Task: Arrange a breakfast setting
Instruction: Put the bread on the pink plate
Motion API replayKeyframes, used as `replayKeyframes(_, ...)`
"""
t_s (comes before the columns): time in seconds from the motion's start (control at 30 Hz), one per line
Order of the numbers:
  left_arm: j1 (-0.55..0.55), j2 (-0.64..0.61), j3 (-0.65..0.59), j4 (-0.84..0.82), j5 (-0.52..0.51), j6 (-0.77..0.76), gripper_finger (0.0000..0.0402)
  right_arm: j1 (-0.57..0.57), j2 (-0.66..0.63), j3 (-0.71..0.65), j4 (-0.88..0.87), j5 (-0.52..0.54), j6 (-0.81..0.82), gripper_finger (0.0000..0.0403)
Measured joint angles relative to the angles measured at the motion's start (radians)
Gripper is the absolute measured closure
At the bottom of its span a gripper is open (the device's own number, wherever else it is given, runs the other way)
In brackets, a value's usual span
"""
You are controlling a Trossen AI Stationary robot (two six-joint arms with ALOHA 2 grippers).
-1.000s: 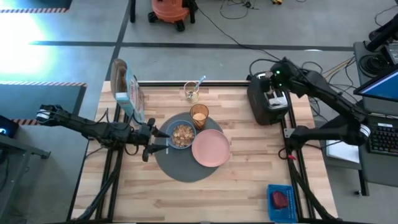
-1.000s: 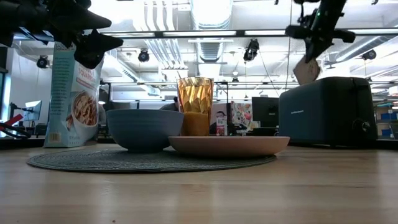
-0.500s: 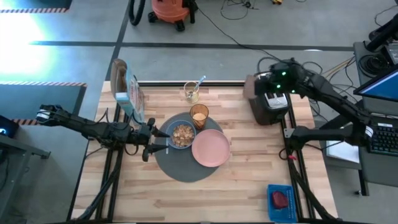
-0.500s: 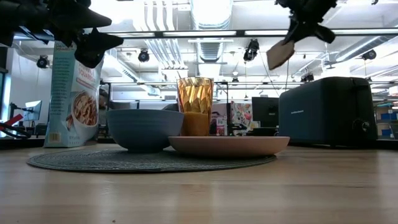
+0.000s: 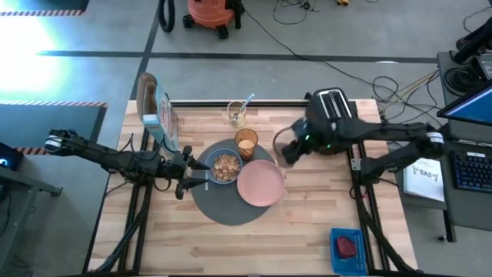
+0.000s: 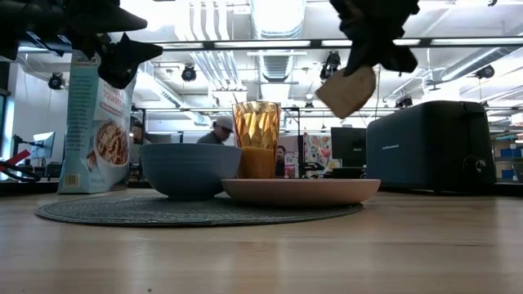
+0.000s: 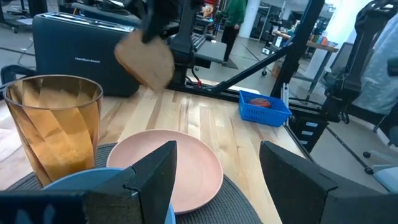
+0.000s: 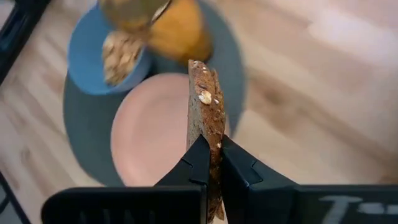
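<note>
My right gripper (image 8: pixel 211 163) is clamped on the toast (image 8: pixel 205 106), in the air beside the plate (image 5: pixel 260 183); my left gripper's (image 7: pixel 217 168) fingers are apart by the bowl (image 5: pixel 224 166).

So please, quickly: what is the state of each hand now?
Left hand: open, holding nothing, beside the blue bowl.
Right hand: closed on the toast slice, in the air beside the pink plate.

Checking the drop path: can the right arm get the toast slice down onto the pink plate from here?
Probably yes. The right gripper, shut on the brown toast slice, hangs just beside the round pink plate, which is bare. The amber faceted tumbler stands behind it, off the path.
</note>
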Motion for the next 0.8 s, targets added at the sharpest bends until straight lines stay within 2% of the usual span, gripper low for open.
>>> replayKeyframes(0.3,-0.005,0.002,0.000,0.000,0.027,-0.030,0.0188,0.138,0.142,-0.098,0.314,-0.010,0.039,0.0394)
replayKeyframes(0.53,-0.007,0.006,0.000,-0.001,0.056,-0.040,0.0188,0.153,0.238,-0.132,0.380,-0.013,0.057,0.0394)
replayKeyframes(0.8,-0.007,0.014,0.000,-0.002,0.066,-0.038,0.0188,0.158,0.319,-0.149,0.522,-0.118,0.015,0.0391)
